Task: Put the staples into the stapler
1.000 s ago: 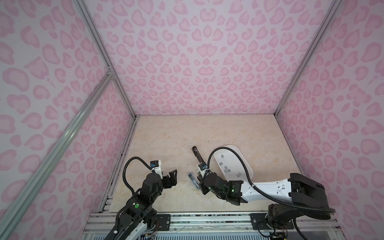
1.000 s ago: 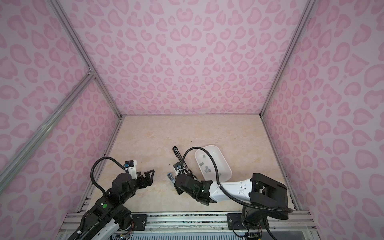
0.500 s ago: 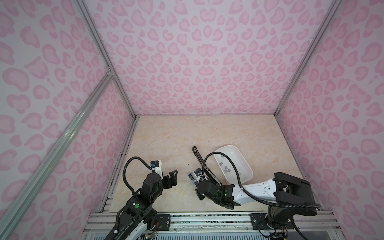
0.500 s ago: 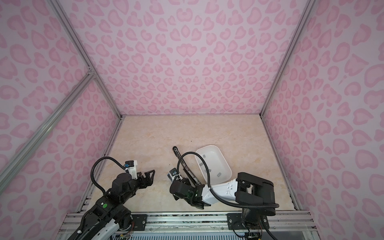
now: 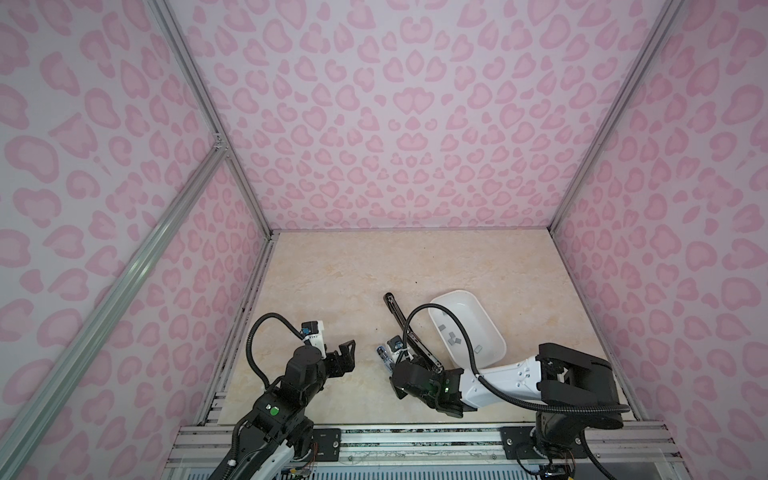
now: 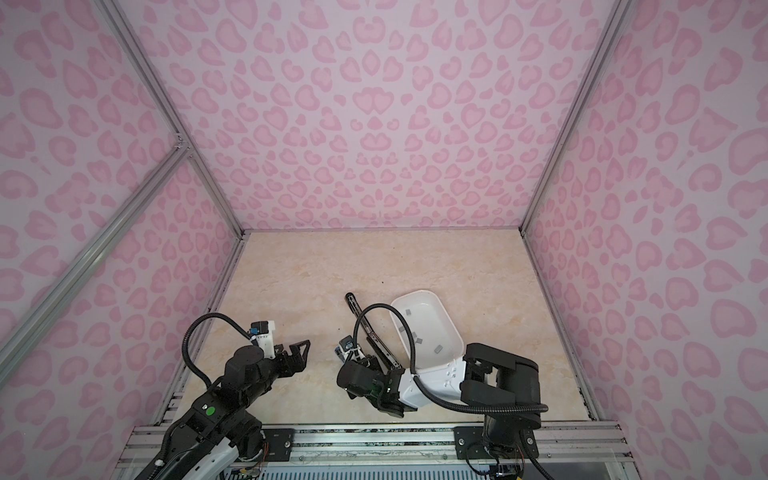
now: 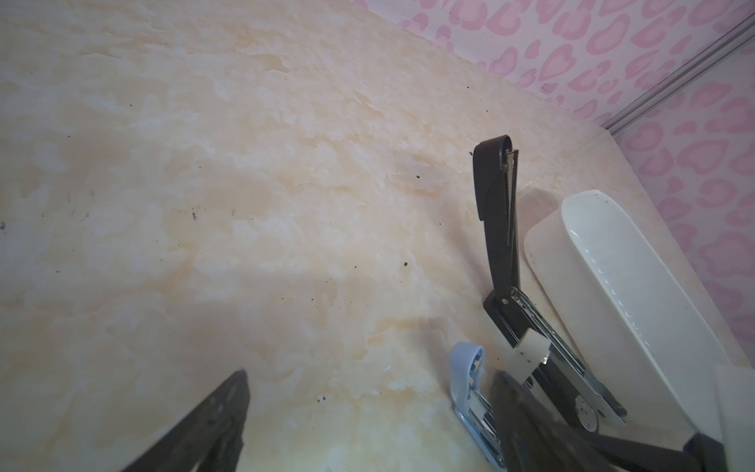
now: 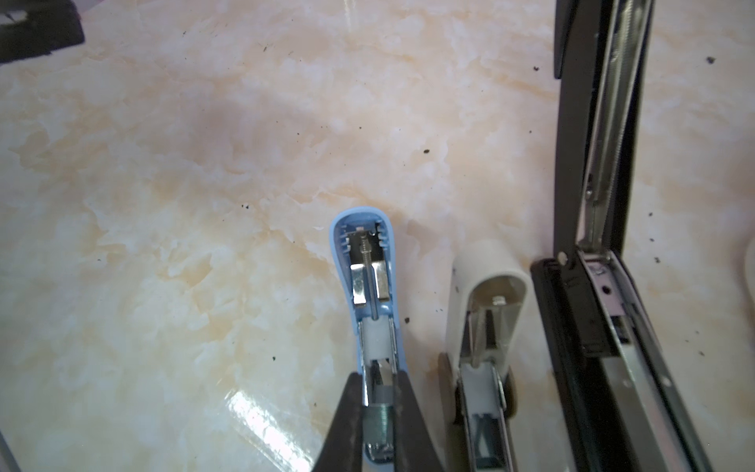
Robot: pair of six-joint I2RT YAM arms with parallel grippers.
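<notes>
right gripper (image 8: 378, 392) is pinched narrow on a staple strip (image 8: 378, 421) at the blue stapler (image 8: 361, 261), in its open channel. left gripper (image 5: 343, 357) hangs wide, holding nothing, well apart. more staples (image 5: 453, 338) lie in the white tray (image 5: 492, 332) beside the black stapler (image 5: 397, 311).

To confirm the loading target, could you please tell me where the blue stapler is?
In a top view the blue stapler lies open near the table's front, left of the black stapler, beneath the right gripper gripping staples.
</notes>
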